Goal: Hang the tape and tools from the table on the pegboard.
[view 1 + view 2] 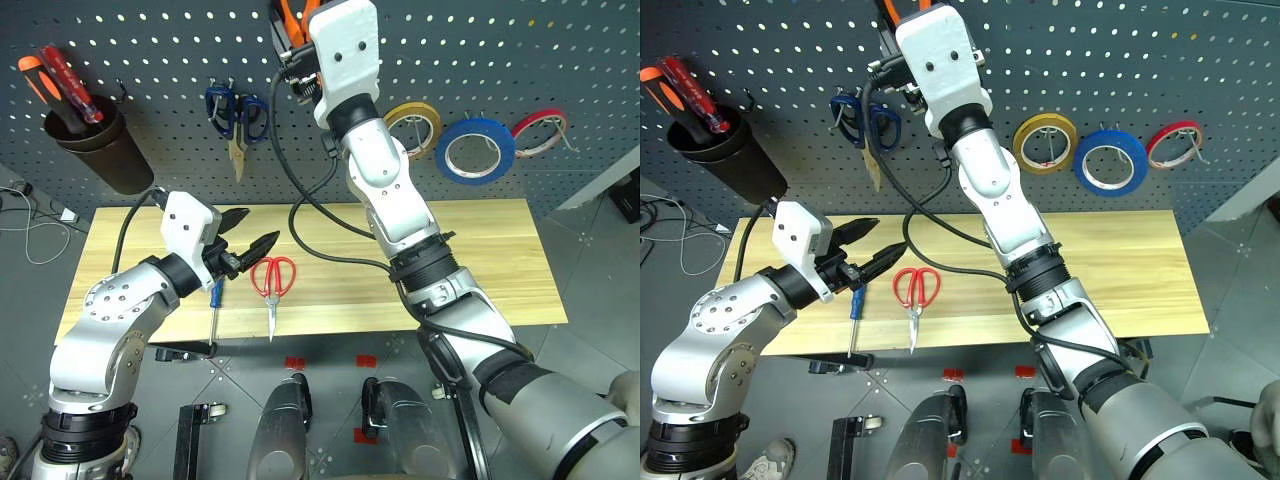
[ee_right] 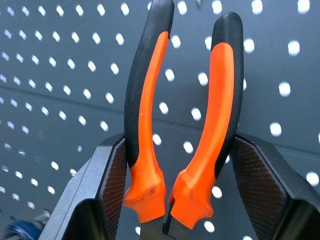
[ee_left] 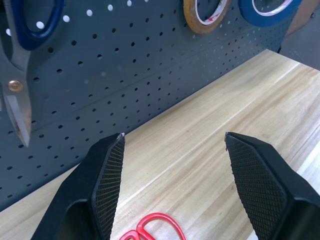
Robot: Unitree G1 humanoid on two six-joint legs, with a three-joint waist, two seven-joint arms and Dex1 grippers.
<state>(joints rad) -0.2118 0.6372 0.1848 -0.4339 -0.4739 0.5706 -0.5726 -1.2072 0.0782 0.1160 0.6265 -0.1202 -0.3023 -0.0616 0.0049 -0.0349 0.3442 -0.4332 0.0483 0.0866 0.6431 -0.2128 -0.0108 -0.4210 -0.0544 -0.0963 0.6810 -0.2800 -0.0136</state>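
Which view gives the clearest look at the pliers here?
The right wrist view: the pliers sit handles-up between the right claw fingers, against the pegboard. Both eye views show just the orange handle tips at the top edge, above the wrist housing.

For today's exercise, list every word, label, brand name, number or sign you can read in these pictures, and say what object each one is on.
None can be read.
The pliers, red scissors, screwdriver and tape rolls on the pegboard show no legible text.
The inner ring of the yellow tape has faint marks, too blurred to read.
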